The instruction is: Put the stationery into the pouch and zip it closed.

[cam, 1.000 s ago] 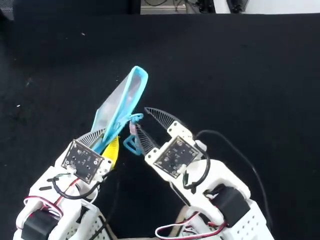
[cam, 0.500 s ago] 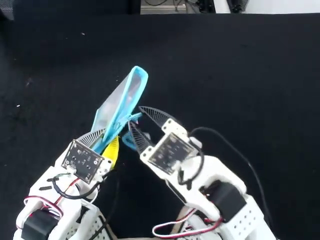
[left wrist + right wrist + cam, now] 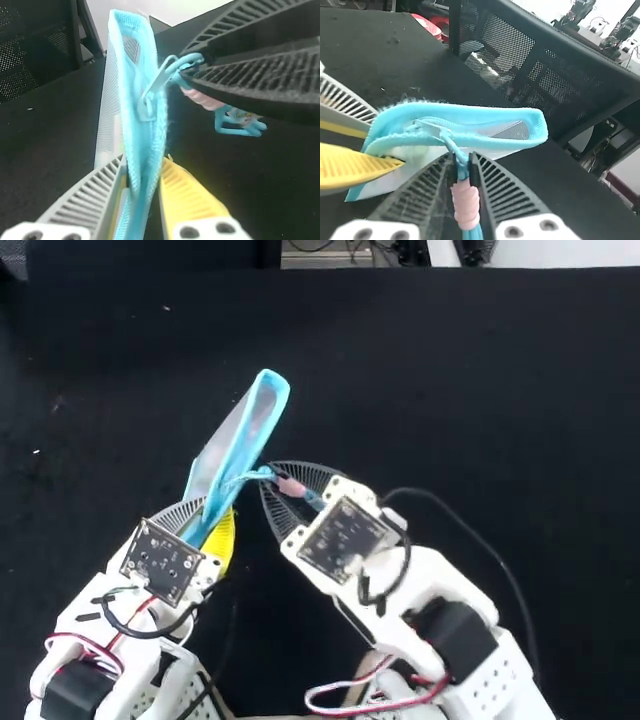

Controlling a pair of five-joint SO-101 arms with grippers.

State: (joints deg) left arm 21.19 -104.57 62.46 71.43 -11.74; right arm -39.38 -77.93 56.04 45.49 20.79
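Observation:
A light-blue pouch point(image 3: 240, 450) with a see-through mesh side stands on edge above the black table. My left gripper point(image 3: 213, 523) is shut on its near end, one grey finger point(image 3: 85, 197) and one yellow finger point(image 3: 192, 200) on either side of the pouch point(image 3: 132, 100). The zip slider point(image 3: 148, 107) sits partway along the top seam. My right gripper point(image 3: 280, 483) is shut on the zip pull cord point(image 3: 461, 167), right beside the pouch point(image 3: 485, 125). A pink bead point(image 3: 465, 202) and a small blue charm point(image 3: 239, 122) hang on that cord behind the fingertips.
The black table point(image 3: 450, 390) stretches open to the far side and to the right. A black mesh rack point(image 3: 530, 55) stands beyond the table's edge, with a red object point(image 3: 427, 25) next to it. Both arm bases crowd the near edge.
My right gripper was open beside the pouch; it moved in towards the seam and shut on the zip pull cord. The pouch's top has tipped slightly left. The left arm kept still.

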